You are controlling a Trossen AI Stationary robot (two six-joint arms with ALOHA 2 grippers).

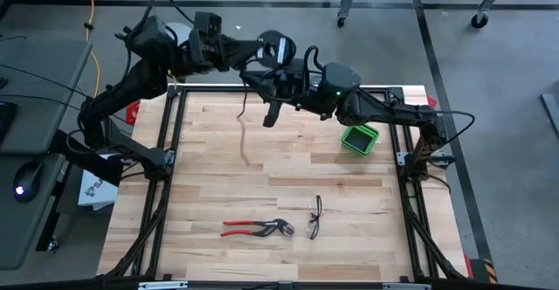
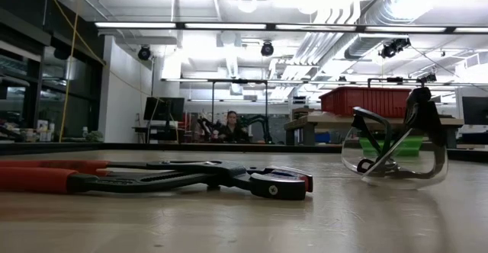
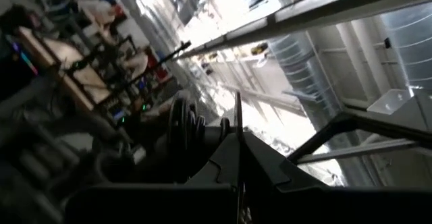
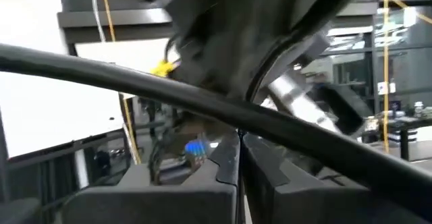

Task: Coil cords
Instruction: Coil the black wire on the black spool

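The thin black cord (image 1: 242, 137) hangs from above the table's far edge, and its lower end hangs clear of the wood (image 1: 249, 159). A short dark end (image 1: 271, 115) dangles clear of the table. My left gripper (image 1: 262, 61) and my right gripper (image 1: 281, 85) meet there, high up and both shut. In the left wrist view, dark loops of cord (image 3: 182, 126) sit beside my left gripper (image 3: 237, 158). In the right wrist view, the cord (image 4: 101, 75) runs across in front of my right gripper (image 4: 239, 153). The low view shows neither gripper. My left gripper is shut with a thin strand (image 3: 237, 113) standing out from between its fingertips and the cord's loops close beside them. It reaches in from the table's left, high above the wood. The fingers hide which part of the cord they hold. My right gripper pinches the cord where it crosses the fingertips (image 4: 233, 123). The fingers lie across the cord and come from the table's right, about level. The cord is lifted clear here and stretches away to both sides.
Red-handled pliers (image 1: 255, 228) and safety glasses (image 1: 314, 217) lie near the table's front edge. A green bin (image 1: 359, 138) stands at the right, under my right arm. Bare wood lies between the hanging cord and the pliers.
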